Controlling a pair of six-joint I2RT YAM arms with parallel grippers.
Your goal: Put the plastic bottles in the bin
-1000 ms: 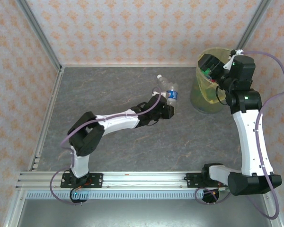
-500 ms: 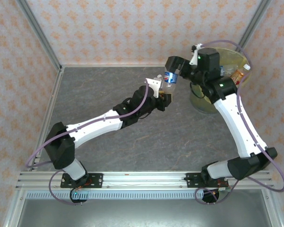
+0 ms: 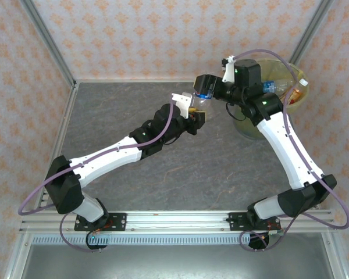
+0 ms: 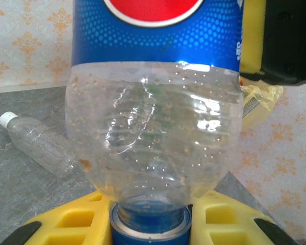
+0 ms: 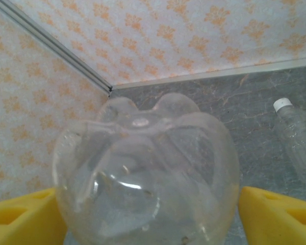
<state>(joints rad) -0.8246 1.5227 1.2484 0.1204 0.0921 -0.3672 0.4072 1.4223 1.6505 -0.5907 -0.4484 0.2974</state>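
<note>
left claw (image 4: 150, 222) clenched on the blue-labelled bottle's (image 4: 153, 127) cap, just left of the bin (image 3: 244, 125); right claw (image 5: 148, 209) straddles its base — I cannot tell its grip. Some bottles (image 3: 282, 88) binned; one clear bottle (image 4: 41, 145) outside.

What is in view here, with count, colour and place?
blue-label bottle: one, clear, blue cap, in midair left of the bin
loose bottle: one, clear, white cap, lying on the table
bin: one, yellow-lined, far right of table
bottles in bin: several, count unclear, one orange-labelled
table: one, grey, under everything
left end effector: yellow fingers, shut on the blue-label bottle's cap
right end effector: yellow fingers flanking its base, grip unclear
</note>
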